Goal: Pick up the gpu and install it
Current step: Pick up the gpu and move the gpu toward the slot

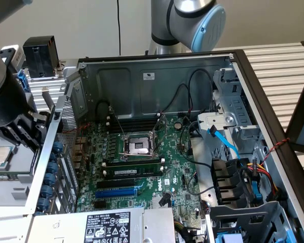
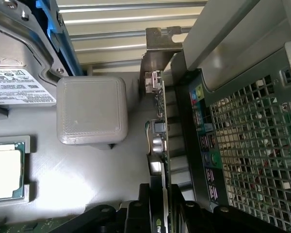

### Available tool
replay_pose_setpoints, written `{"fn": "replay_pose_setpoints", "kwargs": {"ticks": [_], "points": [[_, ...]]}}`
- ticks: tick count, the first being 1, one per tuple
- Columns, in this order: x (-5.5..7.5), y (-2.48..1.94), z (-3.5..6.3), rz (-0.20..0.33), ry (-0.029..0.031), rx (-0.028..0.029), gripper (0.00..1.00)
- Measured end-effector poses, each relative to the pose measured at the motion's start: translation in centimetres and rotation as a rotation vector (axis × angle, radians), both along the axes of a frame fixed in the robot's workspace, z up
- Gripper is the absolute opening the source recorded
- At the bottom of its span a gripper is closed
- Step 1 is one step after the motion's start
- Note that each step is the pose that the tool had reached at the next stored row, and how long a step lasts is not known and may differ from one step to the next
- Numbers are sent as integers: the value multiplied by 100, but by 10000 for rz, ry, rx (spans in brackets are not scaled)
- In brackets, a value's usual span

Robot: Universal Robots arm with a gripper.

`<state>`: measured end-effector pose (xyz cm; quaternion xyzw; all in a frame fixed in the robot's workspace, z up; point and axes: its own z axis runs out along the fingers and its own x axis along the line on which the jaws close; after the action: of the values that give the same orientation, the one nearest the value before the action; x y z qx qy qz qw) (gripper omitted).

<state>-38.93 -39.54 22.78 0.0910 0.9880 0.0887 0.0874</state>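
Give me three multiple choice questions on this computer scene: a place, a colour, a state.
1. Where is the gpu? A in a slot; B outside the case, beside its perforated wall; C in the drive bay.
2. The long empty slot on the motherboard is: A blue; B red; C white.
3. The gripper is: A open; B shut on the gpu; C shut on a cable.
B: the card stands next to the mesh. A: its plastic is blue. B: the card sits clamped between the fingers.
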Motion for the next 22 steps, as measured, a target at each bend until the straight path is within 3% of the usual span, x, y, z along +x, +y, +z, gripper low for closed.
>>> {"fn": "replay_pose_setpoints", "kwargs": {"ticks": [5, 17, 22], "points": [[0, -18, 73, 1, 32, 85, 28], [3, -70, 310, 1, 211, 357, 28], [4, -91, 337, -5, 455, 411, 28]]}}
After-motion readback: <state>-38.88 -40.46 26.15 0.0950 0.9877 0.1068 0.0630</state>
